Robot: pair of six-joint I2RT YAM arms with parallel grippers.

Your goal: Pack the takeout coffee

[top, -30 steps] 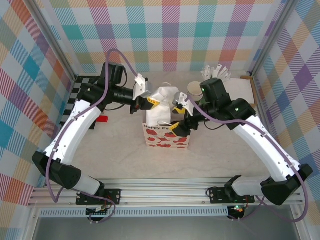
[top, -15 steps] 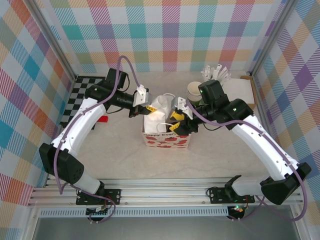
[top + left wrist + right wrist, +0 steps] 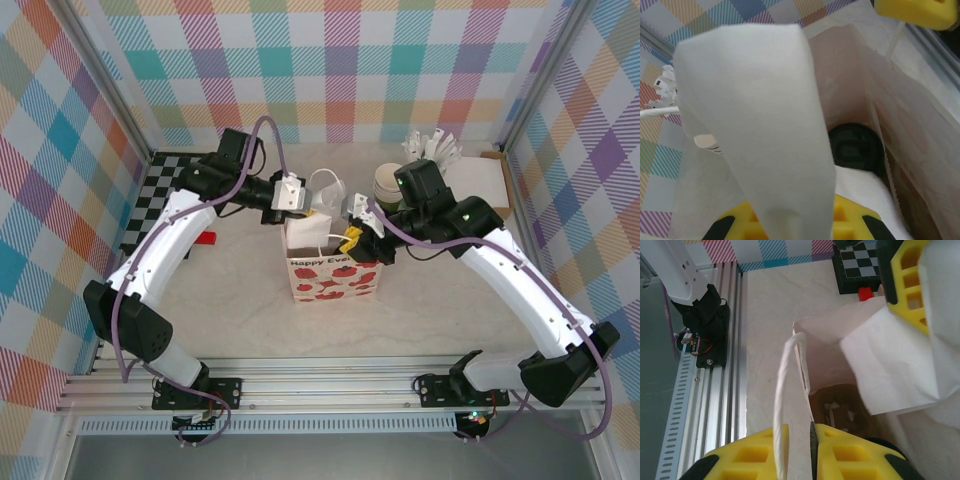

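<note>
While the coffee [image 3: 855,147] is sitting inside the bag [image 3: 330,278], a white napkin is being pinched by the left gripper [image 3: 306,208] and the handle [image 3: 781,405] by the right gripper [image 3: 355,243]; packing is seemingly being finished, and releasing is likely being called for next.

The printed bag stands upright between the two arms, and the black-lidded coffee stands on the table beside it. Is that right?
Not quite. The black-lidded coffee sits inside the printed bag, down at its bottom, not on the table beside it. The left wrist view shows its lid there. The rest holds.
</note>
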